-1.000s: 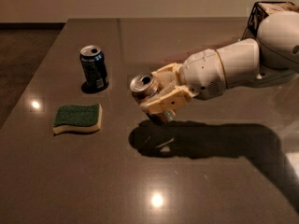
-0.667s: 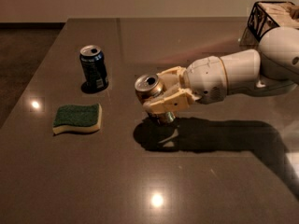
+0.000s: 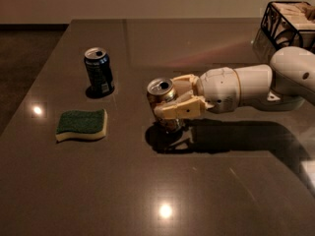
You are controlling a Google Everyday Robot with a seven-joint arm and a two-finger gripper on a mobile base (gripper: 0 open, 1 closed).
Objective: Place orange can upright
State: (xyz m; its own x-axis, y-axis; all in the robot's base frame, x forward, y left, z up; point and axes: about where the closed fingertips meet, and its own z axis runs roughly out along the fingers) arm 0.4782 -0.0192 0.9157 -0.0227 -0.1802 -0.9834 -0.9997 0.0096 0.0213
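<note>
One sponge [image 3: 81, 124], one blue can [image 3: 99, 72], one orange can [image 3: 160, 88] pinched mid-table [image 3: 221, 186] by end effector [image 3: 168, 98].

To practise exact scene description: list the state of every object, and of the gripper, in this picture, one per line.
orange can: near upright, silver top up, clamped in the gripper; contact with the table unclear.
gripper: over mid-table, shut on the orange can.
blue can: standing upright, free.
sponge: lying flat, green side up, free.
</note>
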